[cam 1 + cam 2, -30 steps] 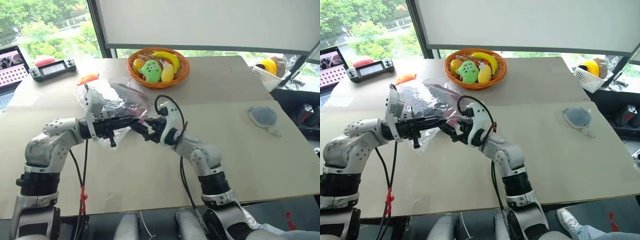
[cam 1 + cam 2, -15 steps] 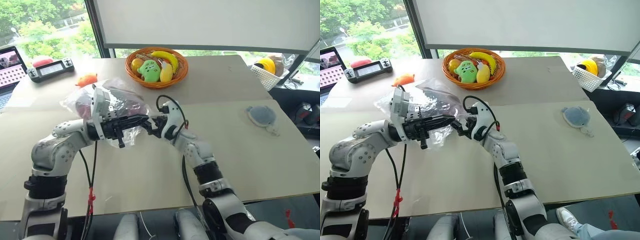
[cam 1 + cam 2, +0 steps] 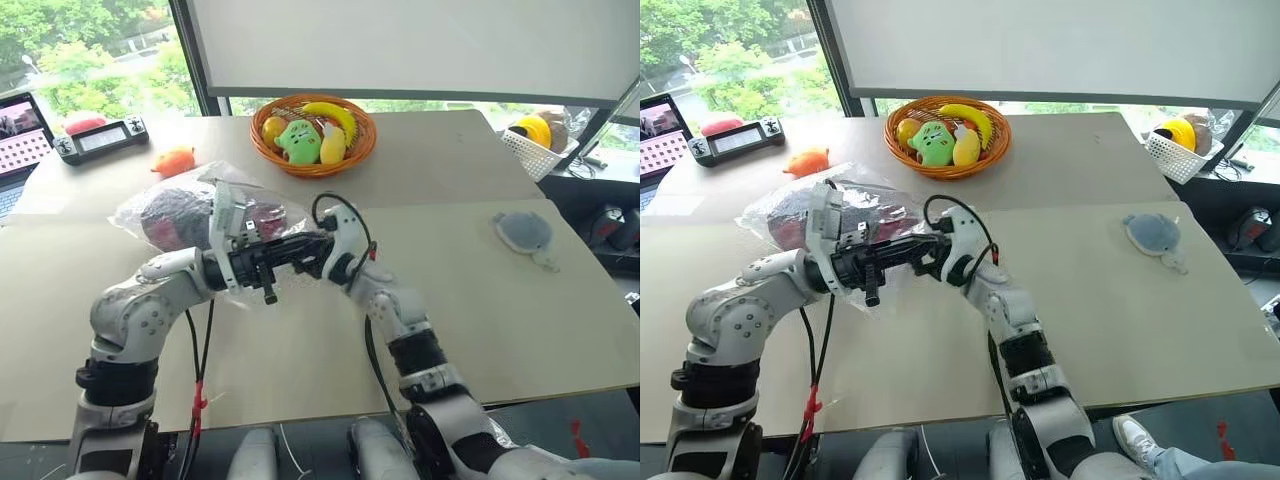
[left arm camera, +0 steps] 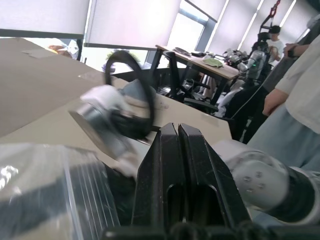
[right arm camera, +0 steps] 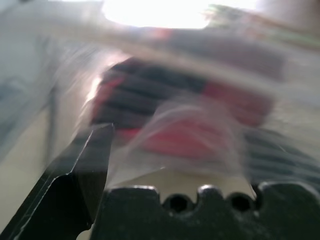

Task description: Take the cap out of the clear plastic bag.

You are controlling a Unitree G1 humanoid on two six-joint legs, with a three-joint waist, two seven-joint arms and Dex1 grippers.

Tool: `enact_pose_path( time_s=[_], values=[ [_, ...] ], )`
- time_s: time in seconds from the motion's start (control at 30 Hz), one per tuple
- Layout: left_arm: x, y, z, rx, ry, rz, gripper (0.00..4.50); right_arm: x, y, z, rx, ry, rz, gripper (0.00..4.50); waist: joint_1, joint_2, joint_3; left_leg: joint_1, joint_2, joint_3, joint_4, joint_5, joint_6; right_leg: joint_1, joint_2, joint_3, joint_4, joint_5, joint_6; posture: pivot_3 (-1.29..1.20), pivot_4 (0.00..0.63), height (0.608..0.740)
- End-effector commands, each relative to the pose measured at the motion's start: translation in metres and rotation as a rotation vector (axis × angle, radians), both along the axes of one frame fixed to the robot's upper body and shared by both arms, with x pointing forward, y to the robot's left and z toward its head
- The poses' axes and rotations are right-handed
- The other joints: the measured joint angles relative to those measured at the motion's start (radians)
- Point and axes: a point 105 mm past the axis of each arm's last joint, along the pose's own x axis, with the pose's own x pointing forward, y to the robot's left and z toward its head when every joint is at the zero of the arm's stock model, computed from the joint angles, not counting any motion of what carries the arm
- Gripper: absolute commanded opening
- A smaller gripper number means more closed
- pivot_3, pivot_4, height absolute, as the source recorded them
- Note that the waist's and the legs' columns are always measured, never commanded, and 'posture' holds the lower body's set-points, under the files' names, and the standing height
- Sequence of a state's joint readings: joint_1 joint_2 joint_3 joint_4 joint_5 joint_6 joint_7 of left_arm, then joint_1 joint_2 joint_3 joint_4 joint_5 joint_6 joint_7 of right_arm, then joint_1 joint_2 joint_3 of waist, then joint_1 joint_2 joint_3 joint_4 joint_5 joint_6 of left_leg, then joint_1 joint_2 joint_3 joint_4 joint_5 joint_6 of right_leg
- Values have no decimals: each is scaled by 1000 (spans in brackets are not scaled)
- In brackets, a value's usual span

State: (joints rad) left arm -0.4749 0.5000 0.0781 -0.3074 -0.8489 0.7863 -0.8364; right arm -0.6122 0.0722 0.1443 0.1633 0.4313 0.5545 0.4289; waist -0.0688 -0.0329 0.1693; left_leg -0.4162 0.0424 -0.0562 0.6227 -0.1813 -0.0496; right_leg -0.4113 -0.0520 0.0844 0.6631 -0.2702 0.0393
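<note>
We see the large clear crinkly plastic bag [image 3: 190, 215] on the beige table [image 3: 470, 290], on the near side of the round woven fruit basket [image 3: 315, 130]. The dark red and black baseball cap [image 3: 805, 215] sits inside the bag. Left pincer [image 3: 312, 246] is closed on nothing beside the bag's edge. Right pincer [image 3: 925, 252] has its fingers spread wide at the bag mouth, facing the cap.

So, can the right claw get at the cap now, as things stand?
Probably not directly. The cap is still inside the clear plastic bag, so film covers it. The open right claw faces the bag's end, beside the shut left claw; an opening is not visible.
</note>
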Motion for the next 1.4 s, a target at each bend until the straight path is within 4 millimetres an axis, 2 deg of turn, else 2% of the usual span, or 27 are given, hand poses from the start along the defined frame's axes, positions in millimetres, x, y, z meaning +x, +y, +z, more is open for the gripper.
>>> enact_pose_path(
  time_s=[0.03,0.13,0.2,0.43,0.57,0.63,0.77,0.9,1.0,1.2,1.3,1.4],
  values=[
    [6,6,6,-1,-43,48,111,-43,3,35,63,-119,194,4500,10,0,0,0,0,-1,0,0,0,1,0,0,0,0,0,0,150,735],
    [6,6,6,2,-44,50,111,-59,-3,48,101,-135,237,4500,11,0,0,0,0,0,2,0,0,2,0,0,-1,0,0,0,150,735],
    [5,7,5,4,-43,53,111,-62,-7,54,117,-140,236,4500,6,0,0,1,0,-1,1,0,0,2,0,0,-1,0,0,0,150,735],
    [3,14,-3,61,-54,97,111,-36,-14,57,118,-124,100,4500,0,0,0,2,5,0,1,0,0,2,7,3,0,-3,4,0,150,735],
    [1,35,-11,150,-124,215,111,-32,-16,59,120,-132,77,4500,-1,0,0,2,5,1,1,0,0,1,7,4,-1,-1,2,0,150,735],
    [-3,42,-7,149,-183,288,111,-30,-18,59,118,-132,68,4500,-1,0,0,2,5,1,1,0,0,1,7,4,-1,1,-1,0,150,735],
    [-21,51,-17,224,-291,375,111,-25,-21,57,108,-123,47,4500,1,0,0,1,6,2,1,0,0,0,7,5,-1,1,-2,0,150,735],
    [-25,73,-23,265,-362,535,111,-24,-19,52,92,-114,51,4500,0,0,1,2,6,2,0,0,0,-1,8,5,-1,1,-2,0,150,735],
    [-35,68,-20,333,-509,543,111,-24,-18,51,83,-109,59,4500,5,0,1,1,6,2,1,0,0,-1,8,5,-1,1,-2,0,150,735],
    [-38,59,-26,395,-612,599,111,-22,-17,50,72,-103,58,4500,5,0,1,1,6,3,0,0,0,-1,8,5,-2,1,-2,0,150,735],
    [-34,65,-25,410,-655,663,856,-21,-17,50,73,-99,56,4500,3,0,1,1,6,3,0,0,0,-1,8,5,-2,1,-2,0,150,735],
    [-34,70,-24,420,-688,701,2054,-20,-17,50,71,-96,57,4500,1,0,1,1,6,3,0,0,0,-1,8,6,-1,1,-2,0,150,735]
  ],
)
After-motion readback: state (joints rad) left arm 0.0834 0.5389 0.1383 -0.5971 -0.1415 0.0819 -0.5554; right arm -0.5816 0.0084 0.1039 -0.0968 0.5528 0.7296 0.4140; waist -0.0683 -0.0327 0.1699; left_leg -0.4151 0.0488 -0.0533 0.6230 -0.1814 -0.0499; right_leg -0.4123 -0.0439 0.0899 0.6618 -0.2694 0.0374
